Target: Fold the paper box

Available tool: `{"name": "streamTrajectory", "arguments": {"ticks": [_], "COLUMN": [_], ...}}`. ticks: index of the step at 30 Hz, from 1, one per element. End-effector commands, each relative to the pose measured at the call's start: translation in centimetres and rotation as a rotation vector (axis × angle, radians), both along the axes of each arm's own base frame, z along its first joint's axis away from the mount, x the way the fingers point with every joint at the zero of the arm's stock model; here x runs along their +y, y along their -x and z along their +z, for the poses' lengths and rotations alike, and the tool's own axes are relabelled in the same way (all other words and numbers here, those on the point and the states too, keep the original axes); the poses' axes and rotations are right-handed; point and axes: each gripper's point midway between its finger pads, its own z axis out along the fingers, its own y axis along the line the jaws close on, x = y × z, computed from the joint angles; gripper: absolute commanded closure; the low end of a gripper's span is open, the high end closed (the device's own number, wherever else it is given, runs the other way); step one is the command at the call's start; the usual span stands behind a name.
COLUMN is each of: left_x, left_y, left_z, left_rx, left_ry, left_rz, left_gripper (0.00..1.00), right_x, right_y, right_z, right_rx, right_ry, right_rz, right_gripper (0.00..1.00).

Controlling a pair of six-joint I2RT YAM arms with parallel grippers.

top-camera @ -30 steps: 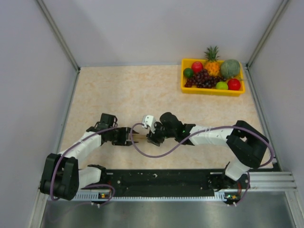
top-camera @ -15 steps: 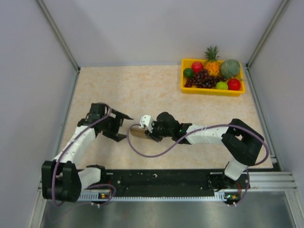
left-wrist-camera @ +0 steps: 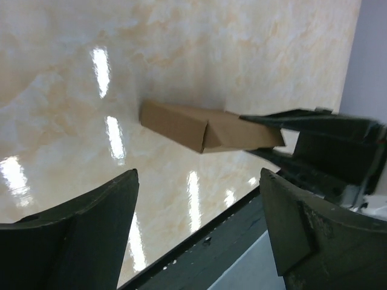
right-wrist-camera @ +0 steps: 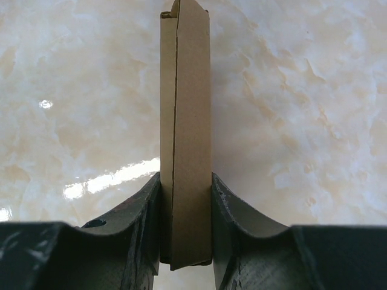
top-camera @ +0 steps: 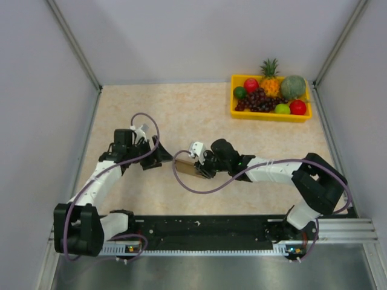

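The left arm [top-camera: 97,180] bends up from its base and points inward, the left gripper [left-wrist-camera: 198,175] spread wide and holding nothing. The right arm [top-camera: 272,171] stretches leftward, the right gripper [right-wrist-camera: 185,181] clamped on the paper box [right-wrist-camera: 190,121].

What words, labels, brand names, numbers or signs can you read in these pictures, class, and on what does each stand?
None can be read.
The cardboard box shows plain brown faces in both wrist views.
The yellow tray of fruit carries no visible label.
The black rail at the arms' bases has pale specks, too small to tell if they are text.
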Motion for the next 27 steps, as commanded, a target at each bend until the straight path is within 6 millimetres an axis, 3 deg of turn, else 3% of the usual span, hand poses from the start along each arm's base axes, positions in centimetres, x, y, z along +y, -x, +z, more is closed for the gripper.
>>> {"name": "streamTrajectory", "arguments": {"ticks": [1,2,10,18,27], "left_x": [-3.5,-4.0,-4.6,-4.9,-4.7], "left_y": [-0.3,-0.8,-0.4,0.2,-0.1], "left_z": [0.4,1.0,-0.3,-1.9,-3.3], "left_rx": [-0.242,-0.293,-0.101,0.113,0.136], "left_ry": [0.007,0.022,0.162,0.252,0.242], "left_rz": [-0.179,-0.183,-0.100,-0.066,-0.058], "left_gripper": [0.16,0.16,0.06,0.21,0.23], "right_x": [-1.4,-1.4,-1.8,-2.0,-2.0], "right_y": [0.3,0.3,0.1,-0.2,-0.3], "right_z": [-0.1,-0.2,-0.5,-0.7,-1.0], "right_rx": [0.042,0.042,0.035,0.030,0.032], "right_ry": [0.016,0.021,0.039,0.054,0.062], "right_rz": [-0.002,-0.004,-0.014,-0.027,-0.032], "right_gripper": [0.82,0.82,0.84,0.86,0.89]}}
